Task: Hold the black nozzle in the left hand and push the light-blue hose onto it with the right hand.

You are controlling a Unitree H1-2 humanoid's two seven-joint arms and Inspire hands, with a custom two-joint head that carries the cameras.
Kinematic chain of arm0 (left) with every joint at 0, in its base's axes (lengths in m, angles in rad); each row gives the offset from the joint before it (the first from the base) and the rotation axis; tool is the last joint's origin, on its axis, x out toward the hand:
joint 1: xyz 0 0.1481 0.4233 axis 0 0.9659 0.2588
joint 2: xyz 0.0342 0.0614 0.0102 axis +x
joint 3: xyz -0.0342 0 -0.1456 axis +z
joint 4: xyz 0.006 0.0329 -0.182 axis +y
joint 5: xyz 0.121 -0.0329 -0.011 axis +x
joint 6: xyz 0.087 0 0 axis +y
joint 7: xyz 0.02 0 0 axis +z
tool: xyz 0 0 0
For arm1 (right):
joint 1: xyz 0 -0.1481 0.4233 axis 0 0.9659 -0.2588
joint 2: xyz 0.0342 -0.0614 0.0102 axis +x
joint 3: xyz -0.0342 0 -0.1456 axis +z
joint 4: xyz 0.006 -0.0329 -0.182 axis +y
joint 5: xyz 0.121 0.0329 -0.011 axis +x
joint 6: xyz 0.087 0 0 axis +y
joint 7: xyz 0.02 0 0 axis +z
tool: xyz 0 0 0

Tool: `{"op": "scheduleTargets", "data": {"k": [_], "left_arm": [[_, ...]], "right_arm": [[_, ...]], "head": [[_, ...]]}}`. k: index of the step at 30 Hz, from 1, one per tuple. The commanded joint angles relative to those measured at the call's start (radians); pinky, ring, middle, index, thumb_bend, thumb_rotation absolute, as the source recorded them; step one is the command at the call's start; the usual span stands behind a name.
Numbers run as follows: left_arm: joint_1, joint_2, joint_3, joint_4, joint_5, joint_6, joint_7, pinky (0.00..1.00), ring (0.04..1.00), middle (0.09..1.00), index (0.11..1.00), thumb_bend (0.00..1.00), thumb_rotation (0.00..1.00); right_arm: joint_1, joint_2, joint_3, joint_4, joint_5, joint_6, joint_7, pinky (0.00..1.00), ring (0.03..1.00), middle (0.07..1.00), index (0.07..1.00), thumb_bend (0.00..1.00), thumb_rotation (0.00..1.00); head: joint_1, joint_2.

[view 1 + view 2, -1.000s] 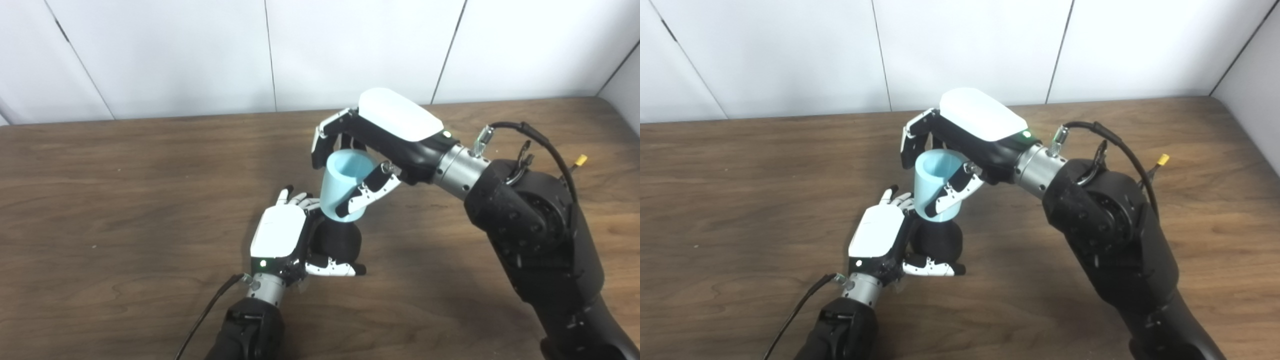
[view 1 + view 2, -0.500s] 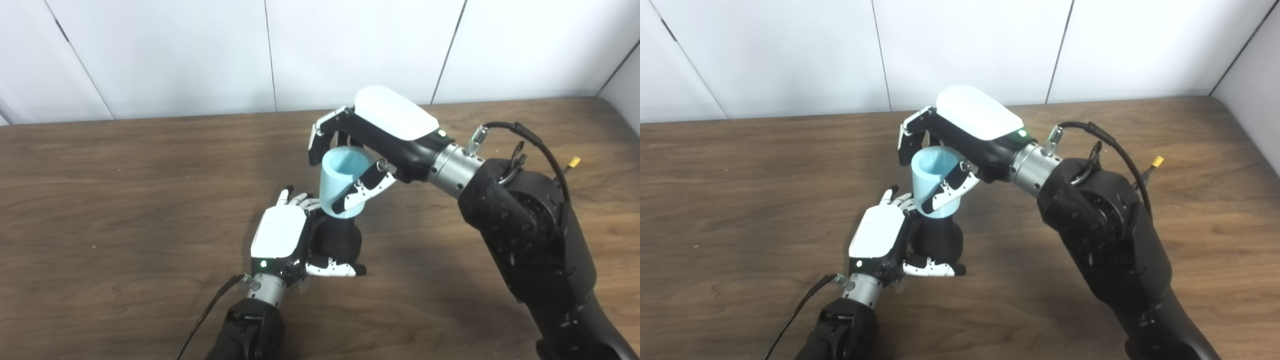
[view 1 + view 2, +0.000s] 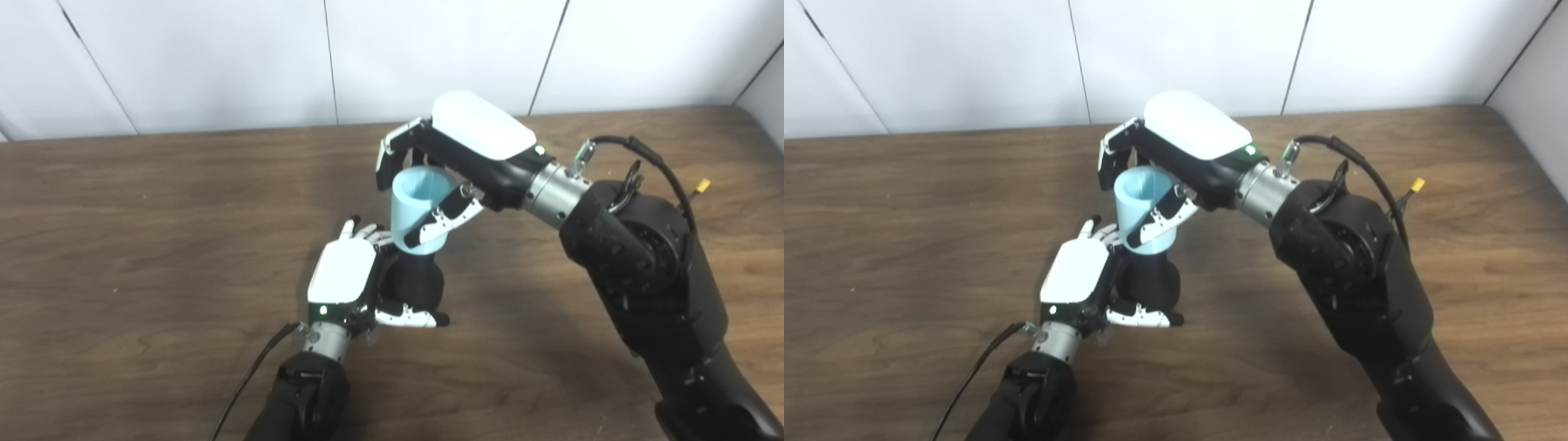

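Observation:
The black nozzle [image 3: 416, 283] stands upright on the wooden table [image 3: 153, 214], wide at its base and narrower toward the top. My left hand [image 3: 346, 282] is shut on it from the left, thumb across its front. Directly above it sits the light-blue hose [image 3: 416, 208], a short open-topped tube tilted slightly left. Its lower rim meets the nozzle's top, which it hides. My right hand [image 3: 456, 165] is shut on the hose, fingers behind it and thumb across its front. In the right eye view the hose [image 3: 1142, 211] rests over the nozzle [image 3: 1150, 283].
A white panelled wall [image 3: 245, 61] runs behind the table's far edge. My bulky black right arm [image 3: 643, 269] crosses the right side of the table. A black cable [image 3: 251, 380] trails from my left wrist.
The right hand has carried the hose a little left and stood it straighter over the nozzle. More of the nozzle's neck shows now. The camera has tipped slightly, shifting the whole picture.

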Motion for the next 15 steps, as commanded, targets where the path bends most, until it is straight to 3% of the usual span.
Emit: {"op": "scheduleTargets", "data": {"k": [1, 15], "left_arm": [[0.008, -0.009, -0.015, -0.018, 0.013, -0.001, -0.016, 1.00, 0.870, 0.763, 0.485, 0.52, 0.05], [0.007, -0.011, -0.015, -0.018, 0.016, 0.002, -0.020, 1.00, 0.872, 0.764, 0.484, 0.52, 0.05]], "right_arm": [[-0.024, -0.003, 0.001, -0.001, -0.013, -0.011, -0.008, 0.29, 0.387, 0.517, 0.509, 0.49, 0.00], [0.009, -0.011, 0.042, 0.011, -0.001, 0.010, 0.033, 0.27, 0.386, 0.515, 0.527, 0.49, 0.00]], "head": [[0.000, 0.002], [-0.001, 0.009]]}}
